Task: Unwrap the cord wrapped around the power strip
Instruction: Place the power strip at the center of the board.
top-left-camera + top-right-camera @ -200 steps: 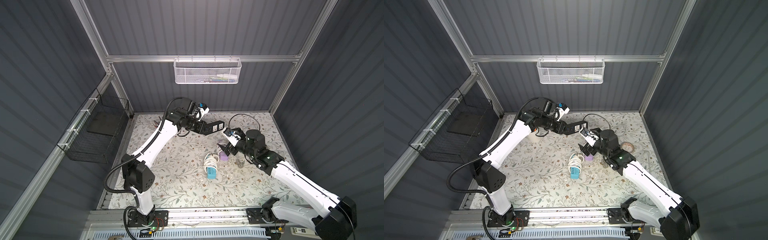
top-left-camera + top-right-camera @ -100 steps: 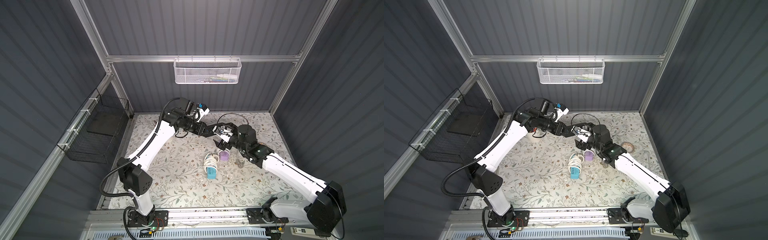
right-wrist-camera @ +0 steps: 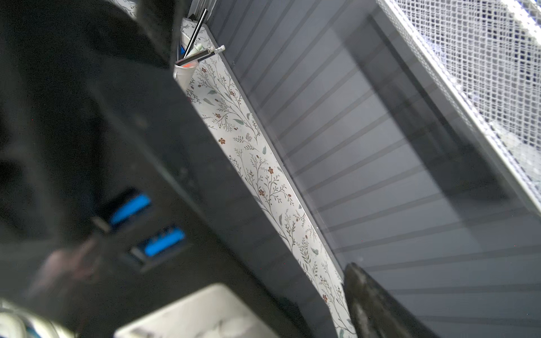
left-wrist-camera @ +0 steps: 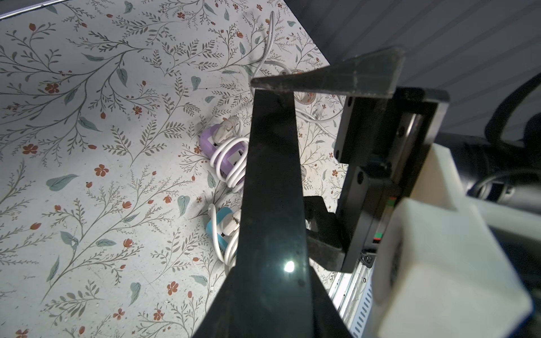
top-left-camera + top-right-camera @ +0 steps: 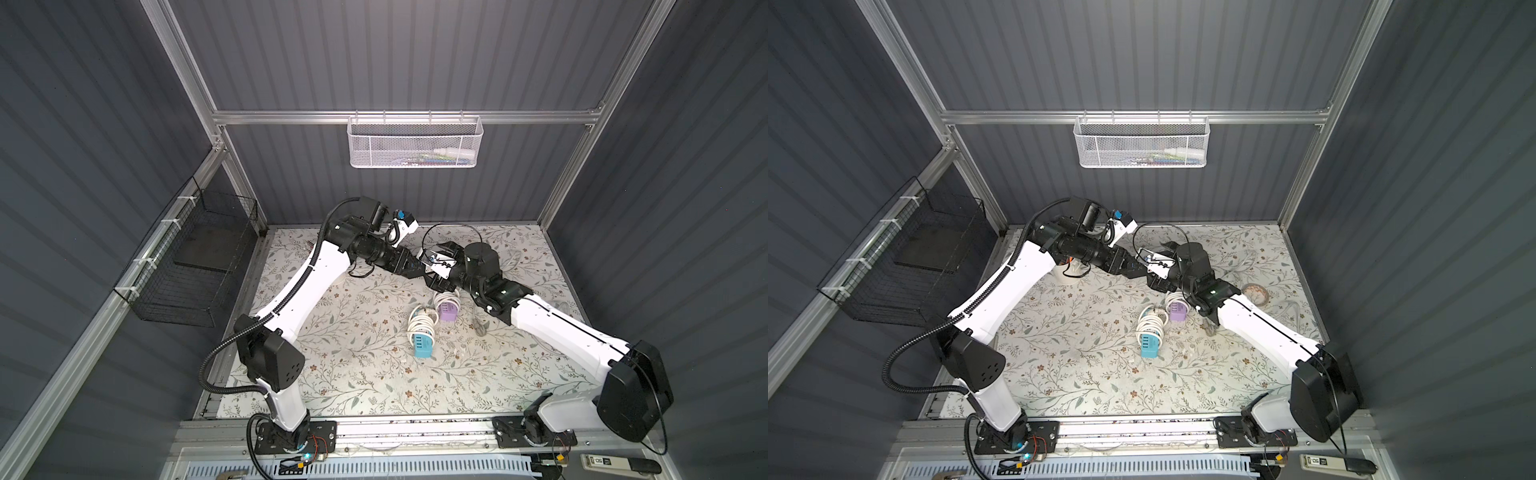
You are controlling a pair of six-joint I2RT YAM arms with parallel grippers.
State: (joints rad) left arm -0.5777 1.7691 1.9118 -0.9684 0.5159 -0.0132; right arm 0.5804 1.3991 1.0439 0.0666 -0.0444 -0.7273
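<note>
Raised beyond the blue, white-cord-wrapped power cube [image 5: 424, 350], the left pincer [image 5: 413, 266] clamps a glossy black oblong power strip [image 4: 272, 204], while the right pincer [image 5: 441, 267], jaws wide, straddles its far end.

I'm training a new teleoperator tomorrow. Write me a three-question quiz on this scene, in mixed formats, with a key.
1. True or false: the blue power strip and the purple power strip lie on the table with white cords wrapped round them.
2. Which arm's gripper is shut on the black power strip: A) left, B) right, C) neither?
3. Fill in: a white mesh ___ hangs on the back wall.
Key: 1 true; 2 A, the left gripper; 3 basket.
</note>
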